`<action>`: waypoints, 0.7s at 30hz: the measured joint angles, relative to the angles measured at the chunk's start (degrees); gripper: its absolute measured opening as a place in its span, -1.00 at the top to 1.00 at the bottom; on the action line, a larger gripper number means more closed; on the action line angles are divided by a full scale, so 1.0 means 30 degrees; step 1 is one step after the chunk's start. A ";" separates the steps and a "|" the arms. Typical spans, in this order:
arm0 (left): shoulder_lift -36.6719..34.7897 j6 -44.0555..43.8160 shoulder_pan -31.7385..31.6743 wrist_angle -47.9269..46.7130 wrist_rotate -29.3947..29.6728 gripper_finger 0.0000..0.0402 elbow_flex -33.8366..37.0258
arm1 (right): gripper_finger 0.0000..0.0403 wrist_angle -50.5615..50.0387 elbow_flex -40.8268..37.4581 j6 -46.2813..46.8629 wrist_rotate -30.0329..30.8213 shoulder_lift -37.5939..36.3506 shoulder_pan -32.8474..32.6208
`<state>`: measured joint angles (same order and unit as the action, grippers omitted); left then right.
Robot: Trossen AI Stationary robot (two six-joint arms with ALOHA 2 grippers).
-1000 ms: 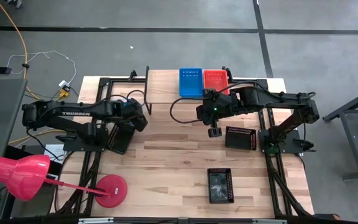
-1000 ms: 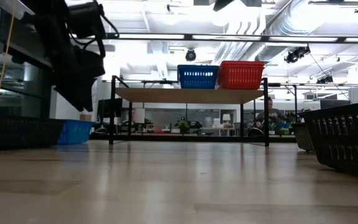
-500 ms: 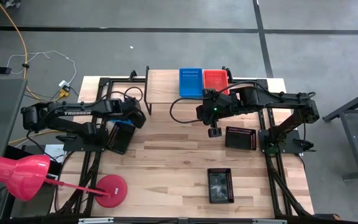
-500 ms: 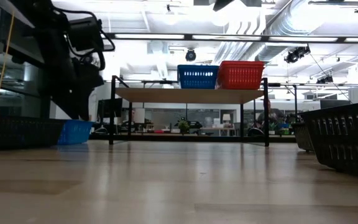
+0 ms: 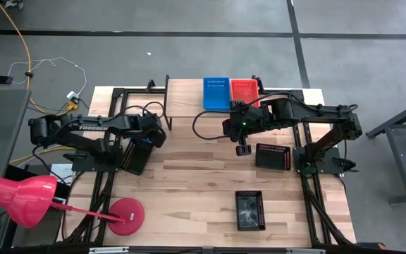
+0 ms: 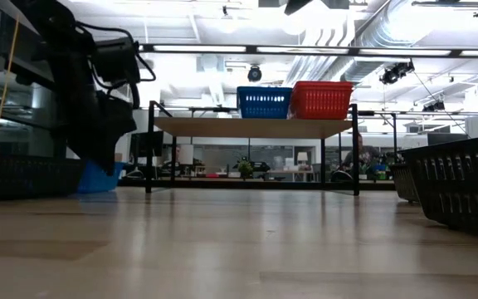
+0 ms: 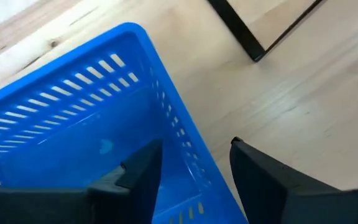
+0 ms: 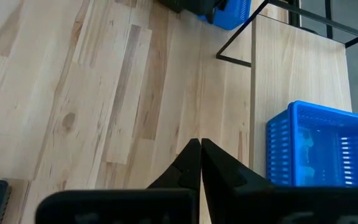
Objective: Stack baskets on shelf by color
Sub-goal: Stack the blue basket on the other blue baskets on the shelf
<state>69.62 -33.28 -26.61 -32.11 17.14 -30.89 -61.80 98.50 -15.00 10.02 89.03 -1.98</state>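
A blue basket (image 7: pixel 73 155) rests flat on the tabletop at the left and also shows in the low view (image 6: pixel 99 178). My left gripper (image 7: pixel 194 180) is open and low over it, one finger inside the basket and one outside its side wall (image 7: pixel 182 146). It also shows in the high view (image 5: pixel 151 135). My right gripper (image 5: pixel 243 149) is shut and empty above the table's middle. The shelf (image 5: pixel 189 99) at the far edge carries a blue basket (image 5: pixel 216 92) and a red-orange basket (image 5: pixel 244 90) side by side.
A black basket (image 5: pixel 134 156) lies beside the left gripper, another (image 5: pixel 273 156) lies at the right, and a third (image 5: pixel 249 210) lies near the front edge. A red lamp with a round base (image 5: pixel 126 215) stands at the front left. Bare wood lies between them.
My left gripper has come down from above the table onto the blue basket at the left, and its open fingers now straddle the basket's wall. The basket has stayed in place.
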 joint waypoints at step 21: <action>-0.1304 0.1927 0.0378 -0.2246 -0.0523 0.99 -0.1180 | 1.00 -0.0007 0.0000 0.0000 -0.0037 0.0000 -0.0006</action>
<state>65.71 -27.50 -25.48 -38.85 15.57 -34.43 -61.82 98.50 -15.00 9.91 89.03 -2.00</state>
